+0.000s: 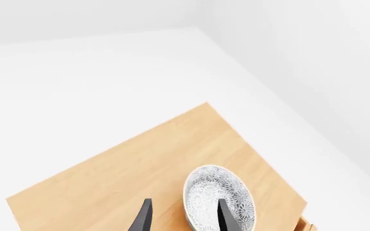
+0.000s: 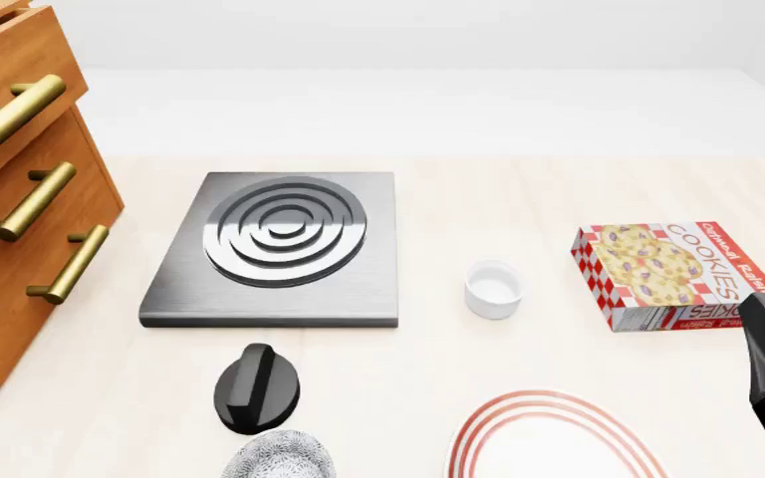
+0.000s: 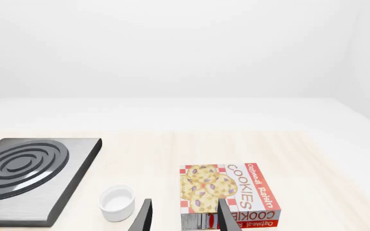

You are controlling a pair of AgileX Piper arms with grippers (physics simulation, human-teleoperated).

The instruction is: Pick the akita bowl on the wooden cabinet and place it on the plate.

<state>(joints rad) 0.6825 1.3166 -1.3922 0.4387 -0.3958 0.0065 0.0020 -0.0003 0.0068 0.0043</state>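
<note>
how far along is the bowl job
Done: the left tool is above the wooden cabinet, open. In hand: lining up on the akita bowl, one finger over it, not gripped. Left: grasp, lift, carry to the plate, which holds nothing.

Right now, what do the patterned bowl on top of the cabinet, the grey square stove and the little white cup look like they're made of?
The whitish-grey speckled bowl looks like glazed ceramic with a printed pattern. The grey square stove looks like brushed metal, given its dull sheen and raised rings. The small plain white cup looks like smooth ceramic, possibly plastic.
</note>
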